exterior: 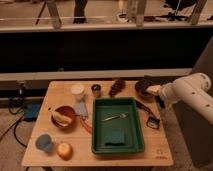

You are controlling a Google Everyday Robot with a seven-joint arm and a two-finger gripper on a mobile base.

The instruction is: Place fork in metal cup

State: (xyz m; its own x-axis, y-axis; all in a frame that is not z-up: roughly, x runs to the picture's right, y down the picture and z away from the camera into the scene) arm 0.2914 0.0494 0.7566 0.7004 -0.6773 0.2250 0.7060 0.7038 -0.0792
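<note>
The slim silver fork (116, 118) lies in the green tray (135, 142), near its middle, slanted. The small dark metal cup (96, 90) stands at the back of the wooden table, just behind the tray's far left corner and right of the white cup (77, 90). My gripper (149, 92) is at the end of the white arm on the right, over the table's back right part near a dark bowl (143, 84), well apart from the fork and the cup.
A blue sponge (116, 137) lies in the tray's front. A brown bowl with a banana (64, 116), a light blue cup (44, 142) and an apple (64, 150) sit at the left. A black-handled utensil (148, 116) lies right of the tray. A dark cluster (118, 86) sits at the back.
</note>
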